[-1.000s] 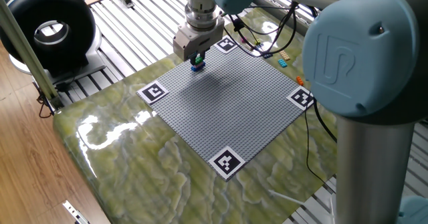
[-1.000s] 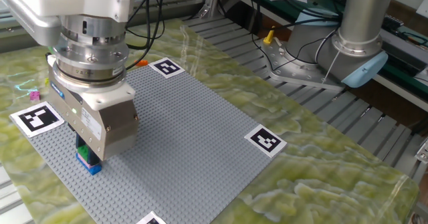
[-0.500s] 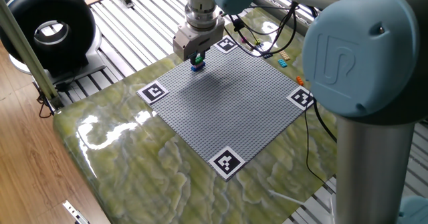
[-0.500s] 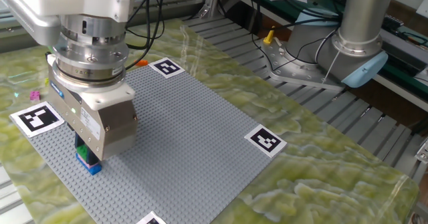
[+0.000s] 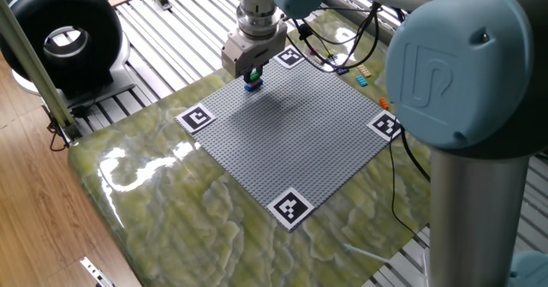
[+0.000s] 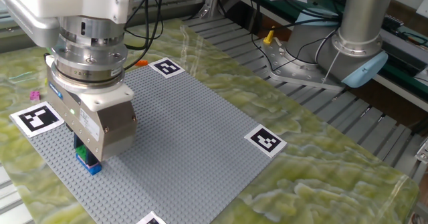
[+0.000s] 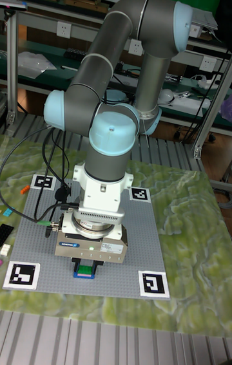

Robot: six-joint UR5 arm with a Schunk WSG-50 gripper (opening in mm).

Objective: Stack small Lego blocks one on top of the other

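A short stack of small Lego blocks, a green one on a pink one on a dark blue one (image 6: 87, 162), stands on the grey baseplate (image 6: 187, 130) near its edge. It also shows in one fixed view, stack (image 5: 253, 85), and in the tall view, stack (image 7: 84, 268). My gripper (image 6: 85, 152) hangs straight over the stack, its dark fingers reaching down on either side of the green block. The fingertips clamp the block. Loose small blocks lie off the plate: a pink one (image 6: 33, 95), an orange one (image 5: 384, 104) and a cyan one (image 5: 361, 80).
Black-and-white marker tags (image 5: 291, 207) sit at the baseplate's corners. Cables (image 5: 330, 57) trail over the green marbled tabletop behind the plate. A black ring-shaped device (image 5: 60, 38) stands at the far left, and the arm's big joint (image 5: 462, 64) fills the right foreground.
The gripper has stayed still over the stack. The green and blue blocks stay where they were.
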